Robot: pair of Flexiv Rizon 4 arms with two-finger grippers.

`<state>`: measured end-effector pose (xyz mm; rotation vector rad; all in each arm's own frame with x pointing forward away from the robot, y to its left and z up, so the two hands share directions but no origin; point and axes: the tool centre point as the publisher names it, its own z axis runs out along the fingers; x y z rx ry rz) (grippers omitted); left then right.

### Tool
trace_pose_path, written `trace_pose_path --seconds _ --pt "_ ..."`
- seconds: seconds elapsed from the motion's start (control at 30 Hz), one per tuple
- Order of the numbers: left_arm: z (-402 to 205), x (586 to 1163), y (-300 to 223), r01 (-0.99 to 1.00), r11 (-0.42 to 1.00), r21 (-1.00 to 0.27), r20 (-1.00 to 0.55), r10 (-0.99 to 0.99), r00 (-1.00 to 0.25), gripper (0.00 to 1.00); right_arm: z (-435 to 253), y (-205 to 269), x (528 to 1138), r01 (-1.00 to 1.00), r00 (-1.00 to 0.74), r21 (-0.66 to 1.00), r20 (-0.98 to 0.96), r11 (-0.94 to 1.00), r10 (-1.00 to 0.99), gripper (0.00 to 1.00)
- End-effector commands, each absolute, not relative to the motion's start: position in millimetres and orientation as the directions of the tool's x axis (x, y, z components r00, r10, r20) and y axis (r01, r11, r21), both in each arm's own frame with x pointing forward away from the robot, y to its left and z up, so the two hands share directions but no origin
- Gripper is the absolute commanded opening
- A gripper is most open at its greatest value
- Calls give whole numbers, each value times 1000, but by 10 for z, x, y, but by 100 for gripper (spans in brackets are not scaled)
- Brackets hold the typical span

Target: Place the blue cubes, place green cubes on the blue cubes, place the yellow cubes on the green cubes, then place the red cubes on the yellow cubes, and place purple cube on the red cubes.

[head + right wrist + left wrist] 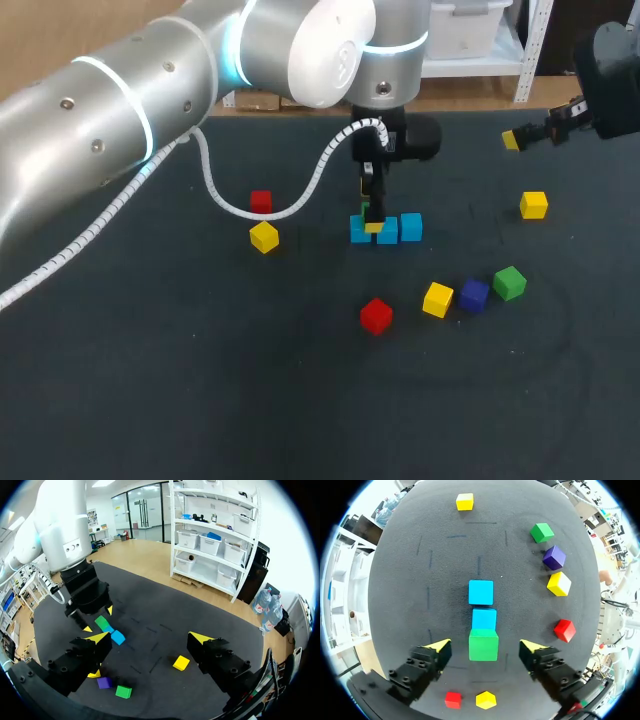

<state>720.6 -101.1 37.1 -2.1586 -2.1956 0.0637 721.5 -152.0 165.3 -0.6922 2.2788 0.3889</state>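
The green cube (pixel 483 645) is seen sitting on the end blue cube (pixel 356 234) between the wide-open left jaws, untouched, and could be knocked off if clipped on withdrawal, while the right jaws are held open, empty.

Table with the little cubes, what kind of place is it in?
Probably a robot test lab: a big silver left arm hangs over the dark table, and blocks like the purple cube lie around.
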Motion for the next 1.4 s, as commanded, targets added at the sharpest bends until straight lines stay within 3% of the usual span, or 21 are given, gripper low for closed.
trace_pose_path --seconds 0.03,0.13,0.2,0.37,0.67,0.87,0.93,0.97,1.0,1.17,1.4 --pt "371 7208 -1005 997 21 -68 10 1000 -20 84 1649 -1509 7201 -575 -602 69 -710 815 -365 100" --pt "379 7219 -989 998 39 -39 13 999 -39 48 1649 -1509 7201 -575 -602 69 -710 815 -365 100" --pt "385 7223 -980 998 45 -35 15 999 -44 40 1649 -1509 7201 -575 -602 69 -710 815 -365 100" --pt "383 7226 -980 999 44 -31 15 999 -43 35 1649 -1509 7201 -575 -602 69 -710 815 -365 100" --pt "375 7226 -991 999 36 -31 13 999 -35 34 1649 -1509 7201 -575 -602 69 -710 815 -365 100" --pt "415 7210 -995 999 28 -26 1 1000 -28 39 1649 -1509 7201 -575 -602 69 -710 815 -365 100" --pt "442 7198 -995 999 26 -20 -8 1000 -26 46 1649 -1509 7201 -575 -602 69 -710 815 -365 100" --pt "472 7187 -986 999 34 -7 -21 999 -34 78 1649 -1509 7201 -575 -602 69 -710 815 -365 100" --pt "508 7177 -972 999 41 2 -29 999 -41 100 1649 -1509 7201 -575 -602 69 -710 815 -365 100" --pt "617 7134 -897 998 56 25 -31 998 -56 100 1649 -1509 7201 -575 -602 69 -710 815 -365 100" --pt "853 6989 -502 975 194 109 -36 981 -191 100 1649 -1509 7201 -575 -602 69 -710 815 -365 100"
